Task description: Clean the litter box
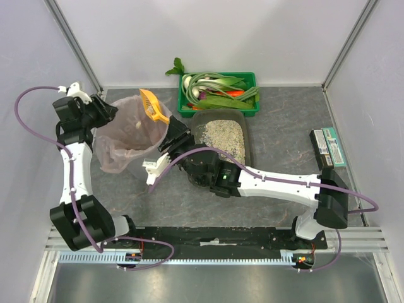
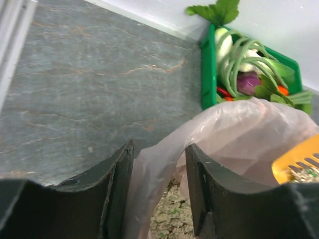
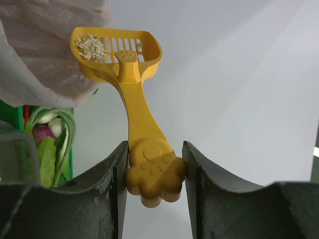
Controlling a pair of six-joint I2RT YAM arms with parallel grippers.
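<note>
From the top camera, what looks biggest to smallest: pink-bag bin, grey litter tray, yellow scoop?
1 and 2: round grey bin with pink liner, dark grey plastic litter box: too alike to rank, the right arm covers part of the box.
3: yellow plastic scoop.

Litter box (image 1: 247, 136): shallow dk-grey plastic tray, rect. w/ rounded corners. Sits flat on table (image 1: 284, 126), close to far edge, approx mid-width between L & R edges, long side running far-to-near. Pale beige grainy litter covers the floor. Near-left part is covered, can't see it.
</note>
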